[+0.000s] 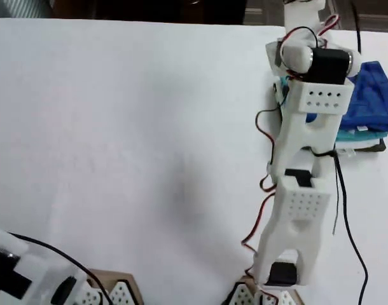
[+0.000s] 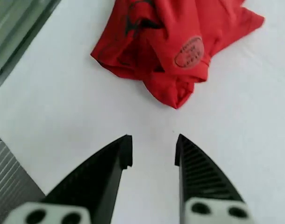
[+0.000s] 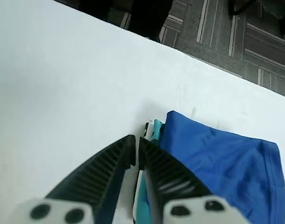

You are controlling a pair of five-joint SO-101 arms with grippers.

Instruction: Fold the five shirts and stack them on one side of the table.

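Observation:
A crumpled red shirt (image 2: 170, 42) lies on the white table (image 2: 63, 102), a short way ahead of my left gripper (image 2: 153, 149), which is open with nothing between its fingers. At the table's right side sits a stack of folded shirts with a blue shirt (image 1: 372, 95) (image 3: 217, 163) on top and teal (image 3: 154, 130), white and dark layers under it. My right gripper (image 3: 137, 149) is shut and empty, its tips just over the stack's near edge. In the high view the right arm (image 1: 308, 127) covers part of the stack.
The left arm's base (image 1: 28, 279) sits at the front left corner. The table's edge (image 2: 21, 56) runs close to the red shirt. Beyond the far edge there is grey floor (image 3: 236, 42). The wide middle of the white tabletop (image 1: 117, 127) is bare.

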